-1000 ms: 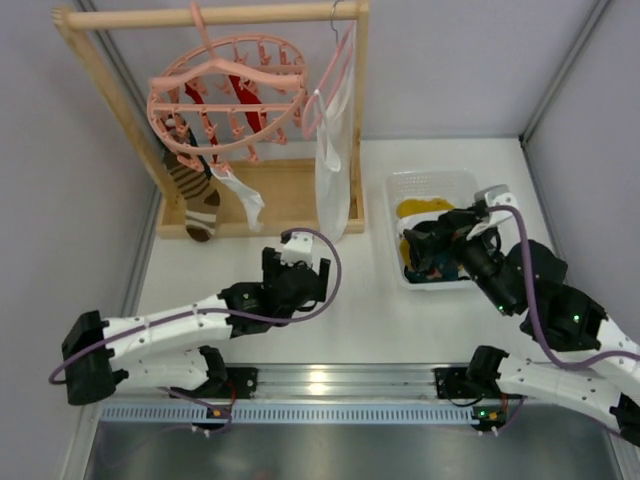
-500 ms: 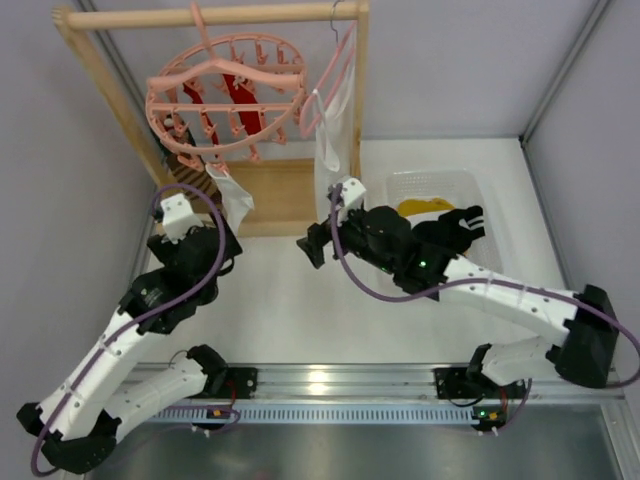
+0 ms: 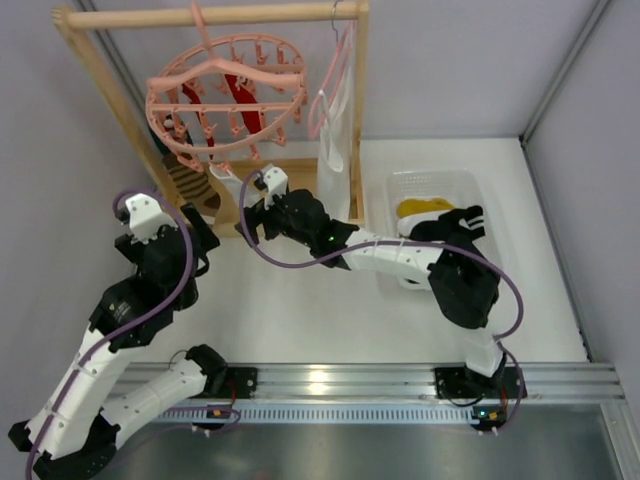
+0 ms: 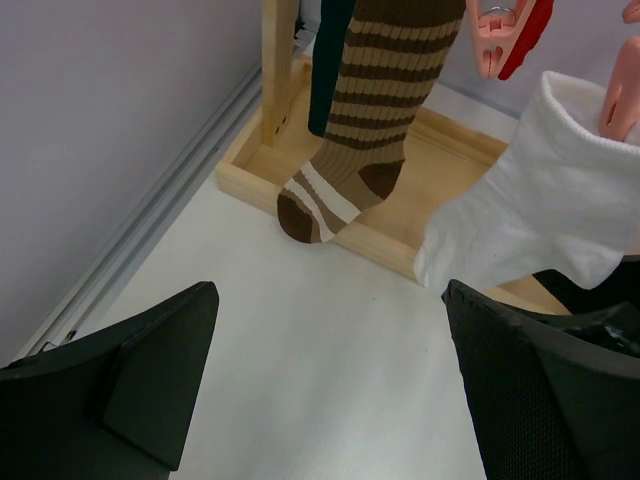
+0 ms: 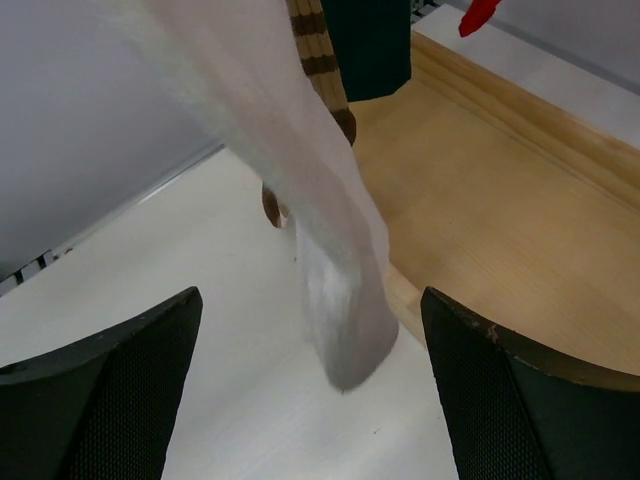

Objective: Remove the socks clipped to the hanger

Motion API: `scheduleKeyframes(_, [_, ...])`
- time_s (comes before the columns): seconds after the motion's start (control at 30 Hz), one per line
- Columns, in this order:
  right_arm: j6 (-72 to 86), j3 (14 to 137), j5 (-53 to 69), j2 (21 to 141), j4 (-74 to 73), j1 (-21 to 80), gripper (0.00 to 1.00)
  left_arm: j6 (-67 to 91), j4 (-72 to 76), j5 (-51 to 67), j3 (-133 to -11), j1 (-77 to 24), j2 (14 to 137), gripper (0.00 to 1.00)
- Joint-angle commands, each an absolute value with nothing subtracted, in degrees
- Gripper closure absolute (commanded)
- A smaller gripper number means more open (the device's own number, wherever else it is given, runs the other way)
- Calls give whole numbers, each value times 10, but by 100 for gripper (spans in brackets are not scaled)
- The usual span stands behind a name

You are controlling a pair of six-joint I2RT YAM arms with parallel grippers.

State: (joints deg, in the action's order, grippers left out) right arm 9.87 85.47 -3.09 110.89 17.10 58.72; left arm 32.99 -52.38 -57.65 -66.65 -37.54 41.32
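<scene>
Both of your tools are spread wide and hold nothing. The white sock (image 5: 340, 300) hangs straight ahead of your right tool (image 5: 312, 395), between its fingers, and the brown striped sock (image 4: 350, 150) hangs ahead of your left tool (image 4: 325, 400). Both socks are clipped under the hanger (image 3: 225, 148). This looks like the approach step. Next, close on the white sock's toe and pull downward off its peg.

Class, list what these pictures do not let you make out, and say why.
- Left wrist: the striped sock runs off the top edge, its peg unseen.
- Right wrist: the white sock is blurred.
- Top view: the right arm covers part of the basket.
</scene>
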Motion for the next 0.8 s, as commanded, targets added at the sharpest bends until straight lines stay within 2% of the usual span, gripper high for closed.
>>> scheduleKeyframes(0.0, [80, 910, -6, 1150, 243, 584, 14, 324, -533, -595, -679, -373, 395, 1])
scheduleKeyframes(0.1, [96, 928, 24, 1184, 284, 576, 17, 336, -533, -605, -684, -372, 381, 1])
scheduleKeyframes(0.2, [98, 957, 50, 1220, 325, 577, 32, 347, -533, -610, -696, -373, 371, 1])
scheduleKeyframes(0.23, [98, 962, 60, 1226, 336, 577, 44, 350, -533, -606, -702, -372, 368, 2])
scheduleKeyframes(0.3, [97, 971, 56, 1240, 369, 583, 48, 349, -533, -592, -721, -372, 365, 1])
scheduleKeyframes(0.4, [104, 968, 34, 1245, 412, 585, 71, 343, -533, -569, -750, -373, 374, 1])
scheduleKeyframes(0.43, [106, 966, 24, 1246, 417, 586, 87, 341, -533, -564, -757, -372, 383, 1])
scheduleKeyframes(0.5, [103, 957, 15, 1241, 427, 590, 100, 339, -533, -559, -776, -373, 398, 2])
scheduleKeyframes(0.6, [91, 919, -22, 1218, 451, 603, 100, 354, -534, -548, -819, -372, 438, 1])
scheduleKeyframes(0.77, [76, 827, -103, 1178, 493, 632, 100, 381, -534, -468, -888, -372, 492, 1])
